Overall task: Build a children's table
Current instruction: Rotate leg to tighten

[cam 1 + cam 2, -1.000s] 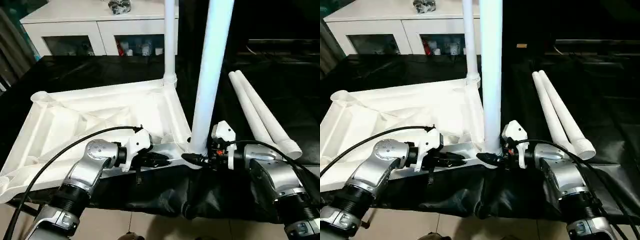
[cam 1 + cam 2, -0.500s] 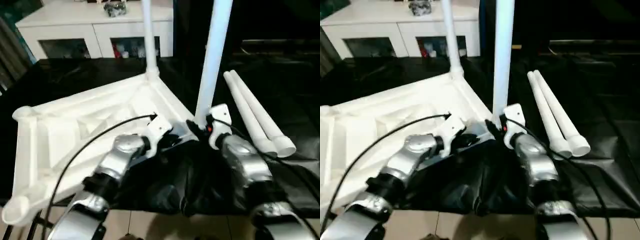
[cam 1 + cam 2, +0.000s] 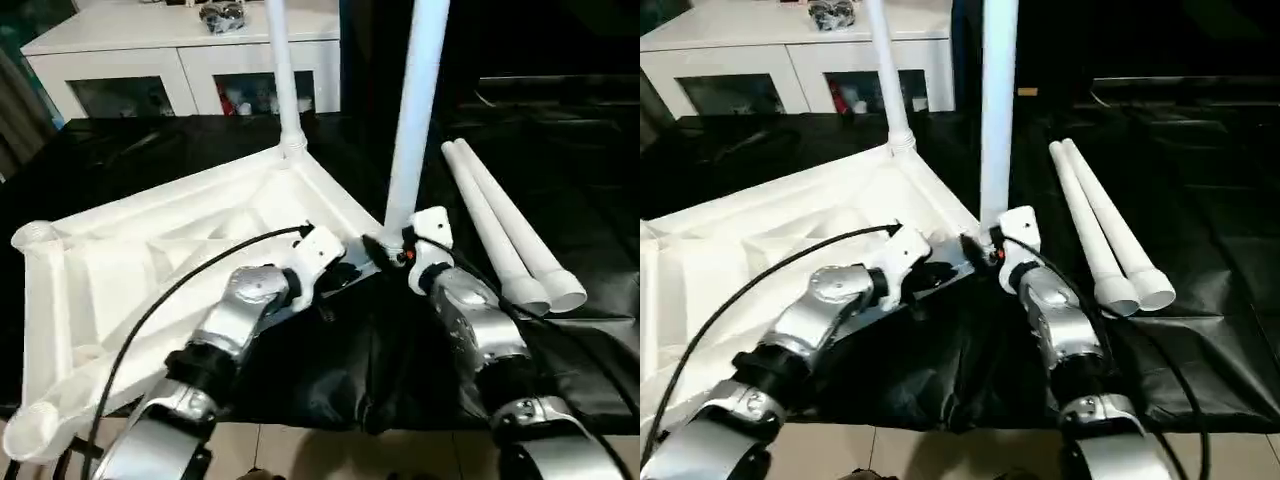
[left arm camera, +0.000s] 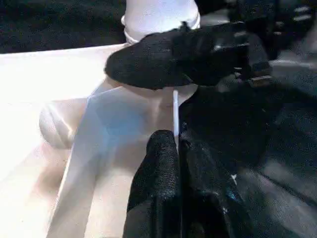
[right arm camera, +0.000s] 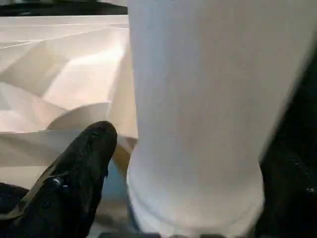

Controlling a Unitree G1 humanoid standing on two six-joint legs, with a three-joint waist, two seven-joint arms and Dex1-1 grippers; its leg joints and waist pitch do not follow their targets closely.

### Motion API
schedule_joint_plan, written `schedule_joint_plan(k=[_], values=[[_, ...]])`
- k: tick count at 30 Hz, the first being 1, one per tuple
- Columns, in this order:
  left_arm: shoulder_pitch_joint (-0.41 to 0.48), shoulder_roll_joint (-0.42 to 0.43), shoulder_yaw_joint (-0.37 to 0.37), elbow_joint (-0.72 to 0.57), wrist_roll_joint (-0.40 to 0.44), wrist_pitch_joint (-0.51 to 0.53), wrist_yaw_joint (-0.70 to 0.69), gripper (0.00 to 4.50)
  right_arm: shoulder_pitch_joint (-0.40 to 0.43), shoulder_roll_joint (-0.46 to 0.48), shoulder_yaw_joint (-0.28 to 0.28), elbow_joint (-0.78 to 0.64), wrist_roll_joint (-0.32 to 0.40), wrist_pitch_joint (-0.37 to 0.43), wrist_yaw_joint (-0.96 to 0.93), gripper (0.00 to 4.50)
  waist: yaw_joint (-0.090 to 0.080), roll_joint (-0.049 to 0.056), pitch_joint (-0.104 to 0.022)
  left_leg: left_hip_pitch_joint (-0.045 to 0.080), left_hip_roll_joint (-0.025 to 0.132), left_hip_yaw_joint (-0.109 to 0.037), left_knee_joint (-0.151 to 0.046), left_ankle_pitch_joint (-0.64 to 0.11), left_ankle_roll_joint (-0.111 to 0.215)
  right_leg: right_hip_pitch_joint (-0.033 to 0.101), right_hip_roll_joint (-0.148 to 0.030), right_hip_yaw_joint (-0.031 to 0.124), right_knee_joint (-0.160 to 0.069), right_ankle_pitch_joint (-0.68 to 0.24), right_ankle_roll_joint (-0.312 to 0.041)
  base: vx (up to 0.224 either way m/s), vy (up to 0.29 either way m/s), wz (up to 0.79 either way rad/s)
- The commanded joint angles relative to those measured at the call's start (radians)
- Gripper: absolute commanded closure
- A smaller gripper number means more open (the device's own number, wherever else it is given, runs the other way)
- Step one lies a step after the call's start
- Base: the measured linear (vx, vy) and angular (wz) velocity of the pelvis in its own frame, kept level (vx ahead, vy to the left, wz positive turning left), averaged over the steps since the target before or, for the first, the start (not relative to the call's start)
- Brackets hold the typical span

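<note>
Now, the change: the whole upturned top has swung round on the black sheet.
Left gripper (image 4: pixel 178 148): fingers pinched tight on the thin near rim of the white ribbed plastic tabletop (image 3: pixel 150 260).
Right gripper (image 3: pixel 385 247): fingers spread around the foot of the near white tapered tube leg (image 3: pixel 412 110); grip looks loosened.
Meaning: second leg stands seated in its near corner socket.
Versus earlier: far upright leg (image 3: pixel 280 70) sits further left; spare legs (image 3: pixel 505 235) lie right, untouched.
</note>
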Motion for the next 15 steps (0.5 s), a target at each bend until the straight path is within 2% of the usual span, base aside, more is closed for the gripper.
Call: schedule_joint_plan(k=[1,7,9,13,15], values=[[0.001,-0.005,-0.007,-0.073,-0.057,-0.065,-0.077,4.50,0.008,-0.005,0.040,-0.010,0.003,-0.021,0.083,0.55,0.003,-0.021,-0.068,0.011,0.044,-0.022,-0.064,-0.190,0.108,0.056,-0.054,0.034,-0.075,-0.264,-0.219,0.000,0.000,0.00],[0.035,0.077,-0.005,-0.125,-0.091,-0.073,-0.197,4.50,0.049,-0.125,0.068,-0.084,0.028,-0.026,0.311,0.55,0.012,-0.018,-0.068,0.009,0.049,-0.021,-0.063,-0.181,0.124,0.059,-0.051,0.034,-0.067,-0.211,-0.239,0.000,0.000,0.00],[0.039,0.091,-0.003,-0.133,-0.096,-0.070,-0.216,4.50,0.062,-0.144,0.077,-0.108,0.041,-0.021,0.362,0.55,0.015,-0.019,-0.067,0.012,0.050,-0.020,-0.063,-0.195,0.125,0.058,-0.051,0.034,-0.069,-0.224,-0.237,0.000,0.000,0.00],[0.063,0.147,-0.001,-0.179,-0.123,-0.050,-0.310,4.50,0.120,-0.211,0.108,-0.231,0.119,0.024,0.565,0.55,0.024,-0.019,-0.066,0.011,0.052,-0.019,-0.064,-0.194,0.128,0.057,-0.052,0.036,-0.068,-0.233,-0.233,0.000,0.000,0.00],[0.071,0.163,-0.006,-0.195,-0.131,-0.041,-0.337,4.50,0.127,-0.222,0.116,-0.249,0.125,0.027,0.595,0.55,0.026,-0.019,-0.066,0.011,0.054,-0.020,-0.065,-0.194,0.126,0.056,-0.053,0.036,-0.067,-0.236,-0.236,0.000,0.000,0.00]])
